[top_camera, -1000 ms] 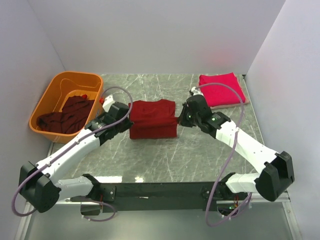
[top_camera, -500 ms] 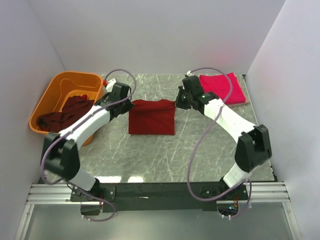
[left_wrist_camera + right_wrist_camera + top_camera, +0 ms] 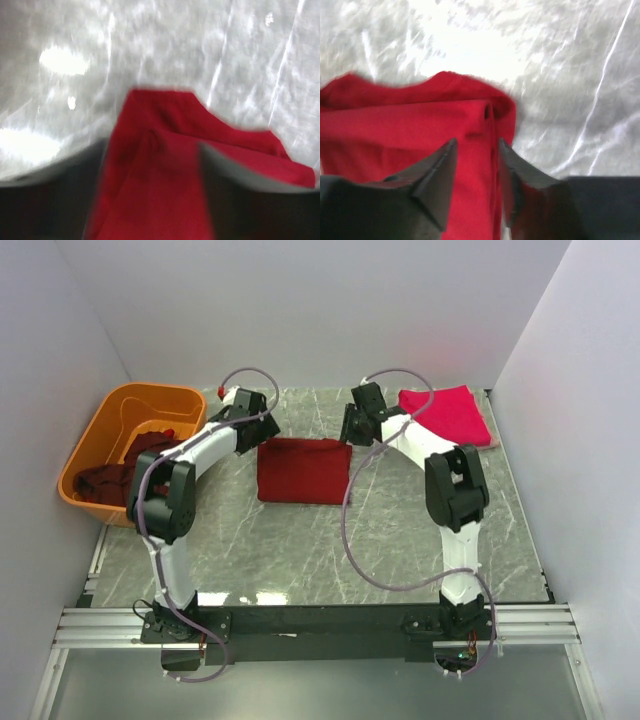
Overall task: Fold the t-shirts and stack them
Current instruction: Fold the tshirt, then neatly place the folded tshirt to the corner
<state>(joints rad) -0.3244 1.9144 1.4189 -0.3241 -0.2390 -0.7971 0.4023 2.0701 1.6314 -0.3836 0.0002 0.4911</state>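
Both arms have stretched to the far edge of the folded maroon t-shirt [image 3: 303, 472] on the surface [image 3: 410, 530]. Blurred wrist views show the left end effector [image 3: 152, 150] parted wide and the right end effector [image 3: 477, 145] narrowly, above cloth.

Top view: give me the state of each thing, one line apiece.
dark red t-shirt: folded flat, centre.
crimson-pink t-shirt: folded, far right corner.
orange tub: upright, holding crumpled maroon shirts.
left tool: open over the dark red t-shirt's edge.
right tool: open over its opposite edge.
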